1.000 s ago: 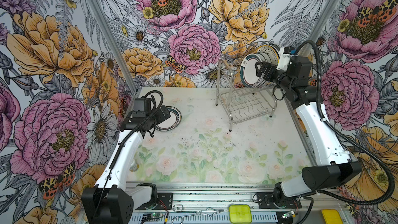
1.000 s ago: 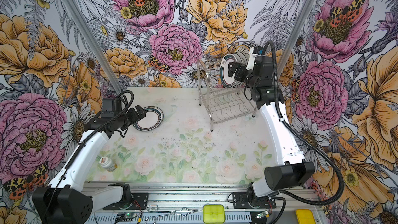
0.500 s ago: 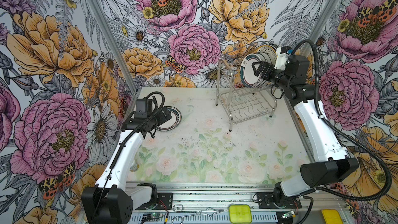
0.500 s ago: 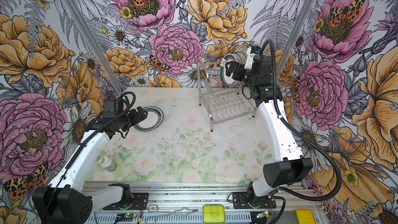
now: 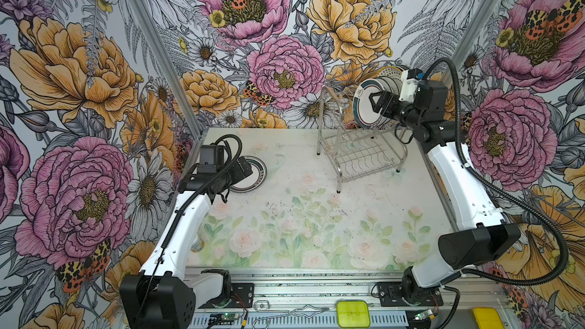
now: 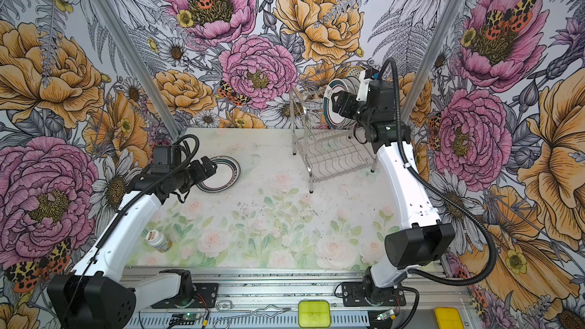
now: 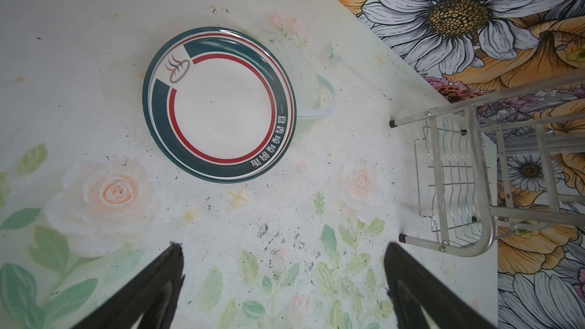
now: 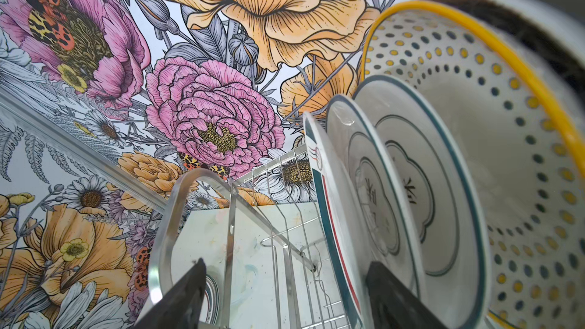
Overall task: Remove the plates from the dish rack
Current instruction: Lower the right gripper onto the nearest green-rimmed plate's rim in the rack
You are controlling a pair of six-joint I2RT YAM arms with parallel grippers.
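The dish rack (image 5: 357, 153) (image 6: 332, 153) (image 7: 459, 185) stands at the back right, with several plates upright at its far end. The front plate (image 5: 362, 109) (image 6: 329, 106) (image 8: 332, 232) has a teal and red rim. Behind it stand two teal-lined plates (image 8: 421, 169) and a dotted, yellow-rimmed one (image 8: 474, 121). My right gripper (image 5: 373, 102) (image 6: 337, 102) (image 8: 286, 267) is open astride the front plate's rim, one finger before it and one behind. Another teal-rimmed plate (image 5: 254, 175) (image 6: 224, 172) (image 7: 218, 109) lies flat at the left. My left gripper (image 5: 245, 169) (image 6: 209, 166) (image 7: 281, 248) hovers open and empty beside it.
The rack's arched hoop (image 8: 177, 216) stands just beyond my right gripper's outer finger. A small bottle (image 6: 157, 241) lies under the left arm near the table's front left. Flowered walls close in the back and both sides. A yellow-green box (image 5: 352, 313) sits on the front rail.
The right gripper has edged in over the front plate's rim and its jaws have narrowed somewhat. The left arm has barely shifted.
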